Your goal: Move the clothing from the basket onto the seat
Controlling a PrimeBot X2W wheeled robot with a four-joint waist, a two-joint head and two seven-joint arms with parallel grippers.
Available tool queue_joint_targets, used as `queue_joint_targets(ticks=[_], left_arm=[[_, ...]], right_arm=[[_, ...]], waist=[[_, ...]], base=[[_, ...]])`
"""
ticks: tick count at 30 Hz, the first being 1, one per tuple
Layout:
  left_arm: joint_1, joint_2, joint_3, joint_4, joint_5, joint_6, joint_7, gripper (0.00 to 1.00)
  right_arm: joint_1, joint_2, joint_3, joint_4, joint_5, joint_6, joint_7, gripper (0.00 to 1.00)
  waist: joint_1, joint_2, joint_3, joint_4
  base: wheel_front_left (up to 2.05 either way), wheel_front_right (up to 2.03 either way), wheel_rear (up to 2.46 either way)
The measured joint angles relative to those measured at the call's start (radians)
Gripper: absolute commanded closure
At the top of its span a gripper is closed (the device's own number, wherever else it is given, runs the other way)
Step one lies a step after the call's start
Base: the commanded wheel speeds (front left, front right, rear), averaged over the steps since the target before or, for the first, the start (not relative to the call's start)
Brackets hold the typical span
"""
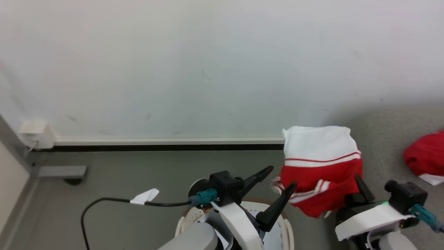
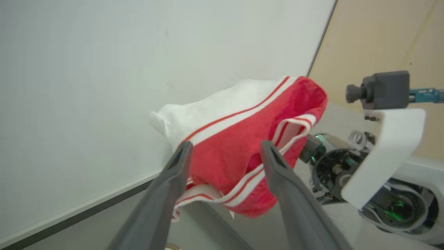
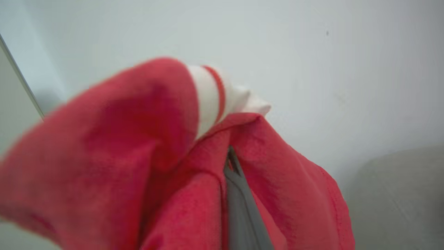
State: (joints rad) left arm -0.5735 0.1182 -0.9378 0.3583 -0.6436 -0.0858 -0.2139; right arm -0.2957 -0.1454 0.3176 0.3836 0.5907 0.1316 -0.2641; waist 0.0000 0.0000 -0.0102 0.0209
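**Pale wall, garment aloft**

Over the basket (image 1: 289,232), my left hand (image 1: 281,177) hangs with its fingers spread apart. Right of it, my right hand (image 1: 359,180) is clenched on a red-and-white garment (image 1: 321,163), held up at the edge of the seat (image 1: 381,146). Another red garment (image 1: 425,156) lies on the seat.

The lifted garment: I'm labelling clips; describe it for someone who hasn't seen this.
Find the grey sofa at the head view's right. Near its left edge, the right jaws hold the garment aloft. Unlike the red heap on the sofa, it shows a broad white panel.
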Motion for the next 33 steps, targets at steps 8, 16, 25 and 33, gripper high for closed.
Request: queue_joint_targets(ticks=[8,16,25,33], left_arm=[[0.009,0.016,0.000,-0.008,0.027,0.014,-0.027,0.00],[0.020,0.020,-0.001,0.015,0.075,0.016,-0.044,0.00],[0.030,0.006,0.026,0.024,0.132,0.013,-0.050,0.00],[0.050,-0.013,0.053,0.024,0.169,-0.006,-0.050,0.00]], right_arm=[[0.041,-0.055,-0.044,-0.067,0.016,0.000,0.000,1.00],[0.095,-0.104,-0.078,-0.138,0.035,0.000,0.000,1.00],[0.171,-0.126,-0.135,-0.212,0.050,0.000,0.000,1.00],[0.181,-0.141,-0.155,-0.240,0.056,0.000,0.000,1.00]], waist=[[0.0000,0.0001,0.002,-0.135],[0.0000,0.0001,0.004,-0.292],[0.0000,0.0001,0.005,-0.429],[0.0000,0.0000,0.008,-0.456]], base=[[0.00,0.00,0.00],[0.00,0.00,0.00],[0.00,0.00,0.00],[0.00,0.00,0.00]])
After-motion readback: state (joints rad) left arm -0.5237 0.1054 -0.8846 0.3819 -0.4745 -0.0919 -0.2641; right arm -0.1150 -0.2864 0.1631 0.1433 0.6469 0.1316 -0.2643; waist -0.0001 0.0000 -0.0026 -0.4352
